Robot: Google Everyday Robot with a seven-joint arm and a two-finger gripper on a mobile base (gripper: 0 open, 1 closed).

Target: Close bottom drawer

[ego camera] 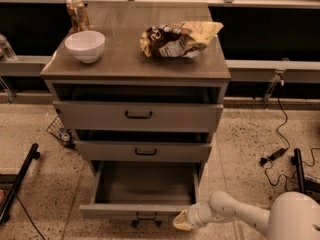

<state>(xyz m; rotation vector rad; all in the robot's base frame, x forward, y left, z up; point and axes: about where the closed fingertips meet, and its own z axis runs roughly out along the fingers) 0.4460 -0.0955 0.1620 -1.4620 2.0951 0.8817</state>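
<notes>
Three-drawer cabinet (pixel 220 91), seen from above and in front. The bottom drawer (pixel 115 211) stands pulled far out toward 6 o'clock, its interior exposed. The task is judged barely begun, with most of the inward travel toward 12 o'clock remaining. The middle drawer (pixel 110 151) and top drawer (pixel 95 115) sit slightly proud of the frame above it.

The gripper (pixel 182 220) lies at the right end of the bottom drawer's front panel, touching or just beside it, at 3 o'clock of the small black handle (pixel 146 217). It is closed.

The arm (pixel 235 211) enters from 4 o'clock over bare floor (pixel 240 149). The drawer's right front corner is the nearest edge, and an off-centre push there may skew the drawer in its runners. A black stand leg (pixel 19 181) at 9 o'clock and cables (pixel 280 134) at 2 o'clock lie well apart from the drawer's path. The bowl (pixel 85 45) and crumpled bag (pixel 177 38) on top are not involved.
</notes>
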